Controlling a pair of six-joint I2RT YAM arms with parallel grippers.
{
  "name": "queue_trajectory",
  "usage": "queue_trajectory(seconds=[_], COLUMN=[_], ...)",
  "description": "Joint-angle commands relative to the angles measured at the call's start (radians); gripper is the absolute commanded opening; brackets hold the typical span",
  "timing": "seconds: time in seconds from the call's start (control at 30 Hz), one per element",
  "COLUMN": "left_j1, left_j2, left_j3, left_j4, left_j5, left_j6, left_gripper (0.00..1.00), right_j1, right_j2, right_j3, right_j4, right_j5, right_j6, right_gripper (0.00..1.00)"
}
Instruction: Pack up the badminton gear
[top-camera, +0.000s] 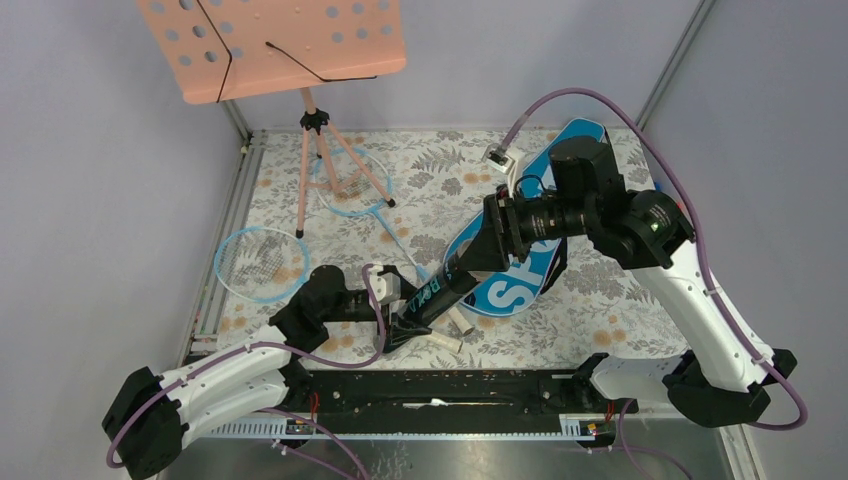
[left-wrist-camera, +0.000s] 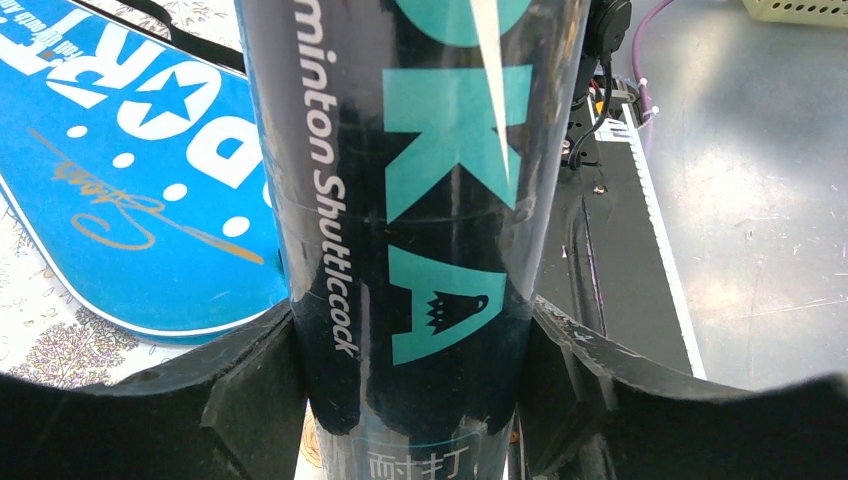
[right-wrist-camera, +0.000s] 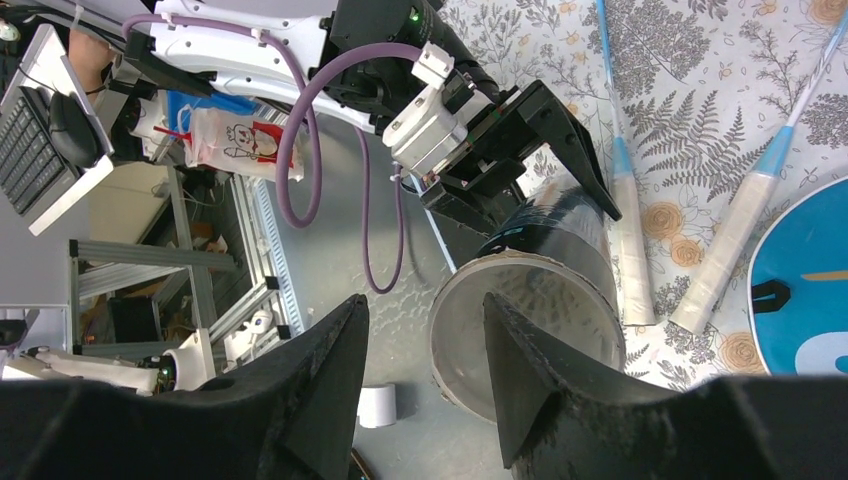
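My left gripper (top-camera: 405, 325) (left-wrist-camera: 415, 310) is shut on the lower end of the dark cylindrical tube (top-camera: 440, 285) (left-wrist-camera: 420, 150), holding it tilted up to the right. The tube's open mouth (right-wrist-camera: 520, 335) faces my right gripper (top-camera: 482, 250) (right-wrist-camera: 425, 300), which is open and empty, with the near rim between its jaws. The tube looks empty inside. Two light-blue rackets (top-camera: 260, 262) (top-camera: 350, 180) lie at the left, their cream handles (right-wrist-camera: 630, 250) (right-wrist-camera: 730, 250) beside the tube. The blue SPORT bag (top-camera: 520, 275) (left-wrist-camera: 130, 170) (right-wrist-camera: 800, 290) lies under my right arm. No shuttlecocks show.
A pink perforated music stand (top-camera: 270, 45) on a tripod (top-camera: 315, 150) stands at the back left, one leg over a racket. The black rail (top-camera: 440, 385) runs along the near table edge. A small white roll (right-wrist-camera: 378, 405) lies below the table.
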Motion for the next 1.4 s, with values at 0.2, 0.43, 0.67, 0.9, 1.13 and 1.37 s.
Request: queue_trajectory(seconds=[0.2, 0.43, 0.67, 0.9, 1.13, 1.37], left_j1=[-0.002, -0.002, -0.002, -0.002, -0.002, -0.002], left_j2=[-0.005, -0.024, -0.101, -0.175, -0.225, -0.189], left_j3=[0.019, 0.000, -0.021, -0.013, 0.072, 0.124], left_j4=[0.117, 0.138, 0.135, 0.115, -0.047, -0.098], left_j5=[0.032, 0.036, 0.035, -0.010, -0.383, -0.541], left_j6=[0.013, 0.017, 0.020, -0.018, -0.159, -0.280], left_gripper=[0.25, 0.24, 0.24, 0.24, 0.24, 0.25], right_j1=[0.099, 0.107, 0.107, 0.107, 0.107, 0.107], right_j2=[0.053, 0.037, -0.061, -0.150, -0.311, -0.464], right_j3=[-0.027, -0.009, -0.015, -0.033, -0.156, -0.458], right_j4=[-0.053, -0.063, -0.012, 0.160, 0.392, 0.539], right_j5=[0.080, 0.151, 0.248, 0.212, 0.413, 0.752], right_j6=[0.004, -0.009, -0.024, 0.004, 0.010, -0.022], right_gripper=[0.54, 0.55, 0.63, 0.80, 1.00, 1.00])
